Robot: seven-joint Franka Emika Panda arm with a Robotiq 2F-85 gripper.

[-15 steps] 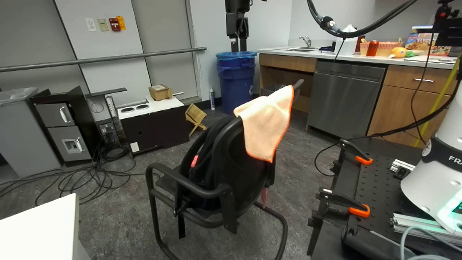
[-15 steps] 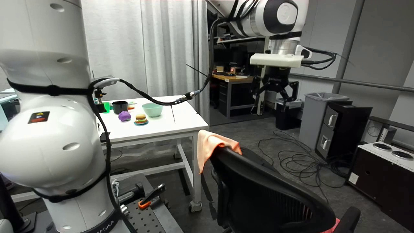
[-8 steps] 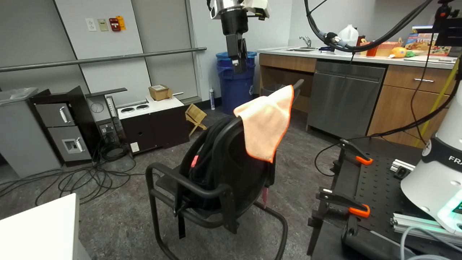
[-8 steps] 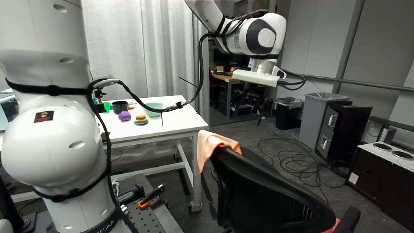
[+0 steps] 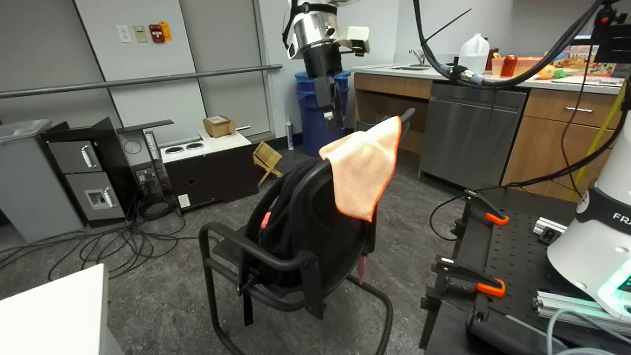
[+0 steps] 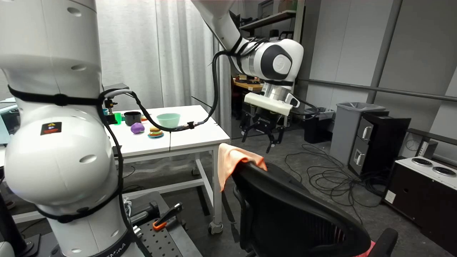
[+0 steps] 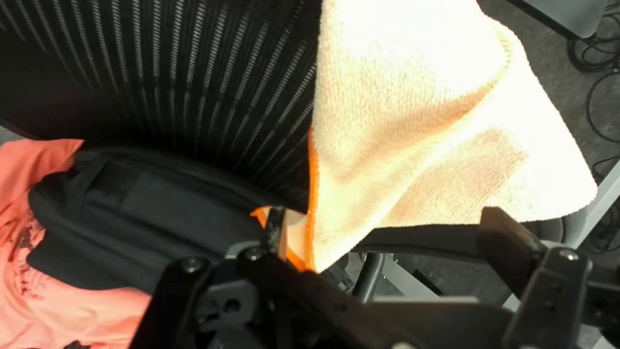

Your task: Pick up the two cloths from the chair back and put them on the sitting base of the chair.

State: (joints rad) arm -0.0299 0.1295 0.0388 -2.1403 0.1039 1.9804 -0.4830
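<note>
The jaws of the gripper (image 7: 384,213) are being shown spread apart, nothing being grasped. Below them and toward the robot base (image 5: 586,249), the orange-edged cloth (image 6: 232,159) is being carried by the chair back (image 6: 292,200), just off the nearest corner of the white bench (image 6: 205,132) in an exterior view; a descent toward the base is probably being called for. Only by the wrist view is coral fabric (image 7: 68,315), possibly the second cloth, being shown broadly, beside a black bag (image 7: 160,213).

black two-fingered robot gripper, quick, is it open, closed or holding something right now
Black two-fingered robot gripper: open, jaws spread well apart, holding nothing.
</note>
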